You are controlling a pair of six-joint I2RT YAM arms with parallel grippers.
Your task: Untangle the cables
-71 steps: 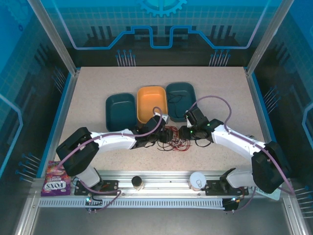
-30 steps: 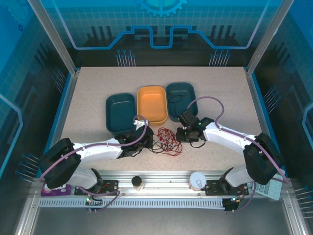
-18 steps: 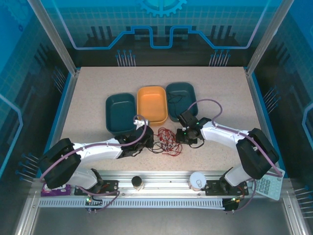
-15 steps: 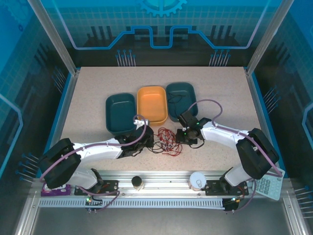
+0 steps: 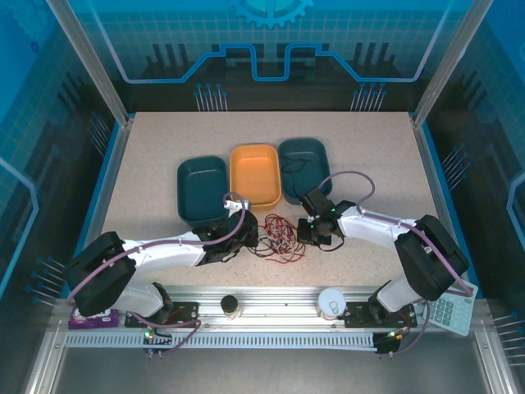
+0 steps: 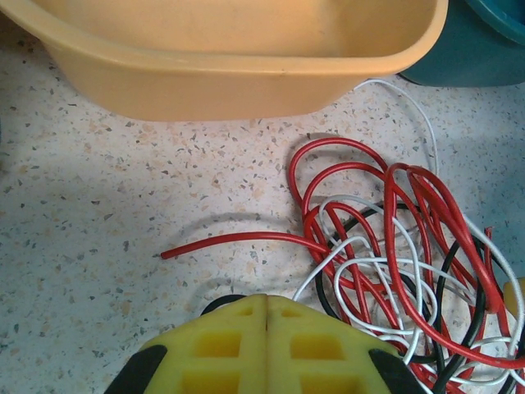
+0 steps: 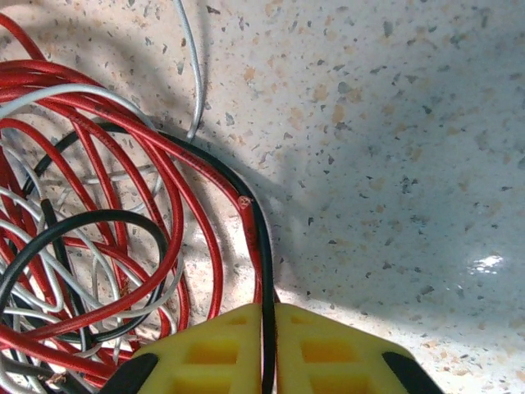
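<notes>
Cables, red, black and whitish, tangled on table just before orange tray. Left gripper pads together, seemingly on nothing; right gripper clamped on black cable.

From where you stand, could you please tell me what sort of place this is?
Probably a robot test cell: a table fenced by metal posts and blue panels, a left arm and right arm mounted on a rail at its near edge, and cables near trays.
</notes>
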